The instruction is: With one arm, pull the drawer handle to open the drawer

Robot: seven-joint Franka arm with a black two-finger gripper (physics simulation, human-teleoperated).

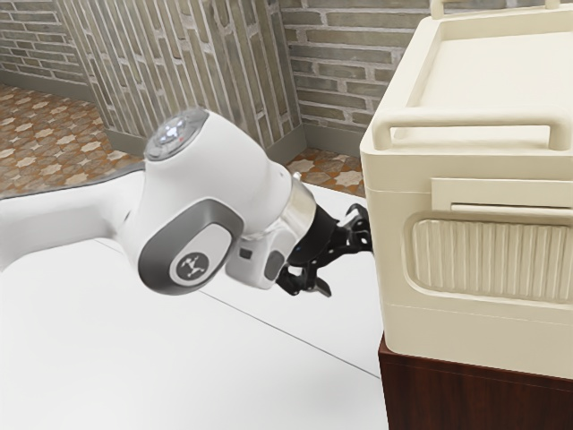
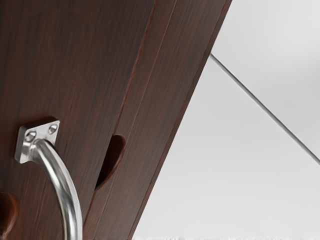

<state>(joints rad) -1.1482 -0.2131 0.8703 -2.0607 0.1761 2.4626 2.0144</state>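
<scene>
Black and spread apart at the fingers, my gripper (image 1: 348,270) is open beside the left side of the cream box in the exterior view. In that view, dark wooden furniture (image 1: 474,394) stands under the box, its handle side hidden. The wrist view shows a dark brown wooden front (image 2: 75,70) with a curved silver handle (image 2: 61,182), fixed by a square screwed plate (image 2: 44,131). The handle's other end is out of that view. I see nothing between the fingers. Whether the drawer stands ajar cannot be told.
The cream box (image 1: 394,309) has raised rails and a ribbed panel, and rises close to my hand. A dark rounded recess (image 2: 111,161) lies beside a seam in the wood. A white surface (image 1: 134,358) spreads beneath the arm; brick walls (image 1: 336,72) stand behind.
</scene>
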